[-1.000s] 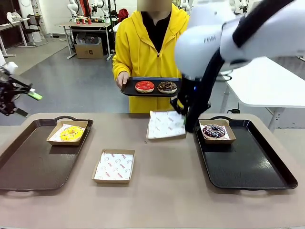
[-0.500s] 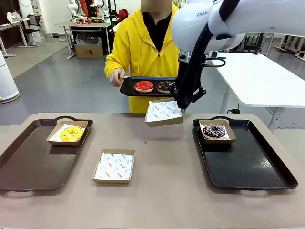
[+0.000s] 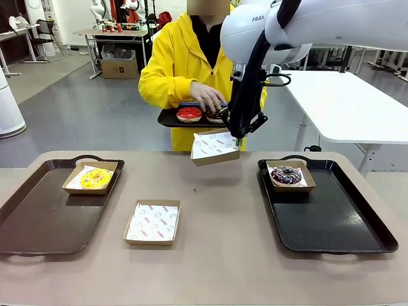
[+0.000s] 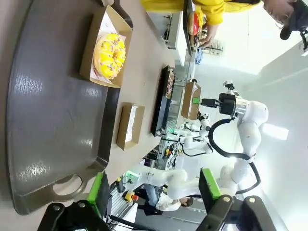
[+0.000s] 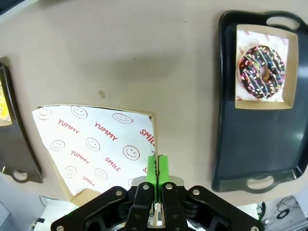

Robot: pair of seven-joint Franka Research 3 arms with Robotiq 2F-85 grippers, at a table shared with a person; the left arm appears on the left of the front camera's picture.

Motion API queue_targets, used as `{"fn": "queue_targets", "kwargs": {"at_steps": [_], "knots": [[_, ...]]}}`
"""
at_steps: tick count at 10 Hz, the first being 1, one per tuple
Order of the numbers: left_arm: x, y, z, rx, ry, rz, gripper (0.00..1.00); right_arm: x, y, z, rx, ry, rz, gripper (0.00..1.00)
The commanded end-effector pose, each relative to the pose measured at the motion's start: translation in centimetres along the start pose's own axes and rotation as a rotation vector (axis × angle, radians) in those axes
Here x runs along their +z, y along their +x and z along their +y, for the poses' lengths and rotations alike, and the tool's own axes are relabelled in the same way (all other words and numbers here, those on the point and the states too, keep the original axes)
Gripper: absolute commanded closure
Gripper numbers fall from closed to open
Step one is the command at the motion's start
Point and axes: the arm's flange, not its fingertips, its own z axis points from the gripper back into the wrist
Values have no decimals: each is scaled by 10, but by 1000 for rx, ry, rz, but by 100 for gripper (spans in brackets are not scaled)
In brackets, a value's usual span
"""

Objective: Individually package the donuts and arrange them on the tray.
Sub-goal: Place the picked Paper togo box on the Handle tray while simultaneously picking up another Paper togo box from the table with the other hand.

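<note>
Person's hand (image 3: 207, 97) now on the donuts (image 3: 189, 114); right gripper (image 3: 240, 135) clamps empty box (image 3: 213, 146) just below the serving tray (image 3: 167, 118) to receive one; left gripper (image 4: 153, 190) spread

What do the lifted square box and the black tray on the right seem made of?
Square brown box: probably thin cardboard, matte brown edges, lined with white printed paper. Black rectangular tray: likely hard plastic, semi-gloss; it shows soft light reflections.
</note>
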Motion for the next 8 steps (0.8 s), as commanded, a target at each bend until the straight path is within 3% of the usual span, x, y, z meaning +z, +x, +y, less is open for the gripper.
{"fn": "queue_targets", "kwargs": {"at_steps": [1,8], "knots": [[-4,-1,-1,-2,-7,16,3,-1,12,3,-2,-25,6,100],[-4,-1,-1,-2,-7,16,3,0,0,0,0,0,0,100]]}}
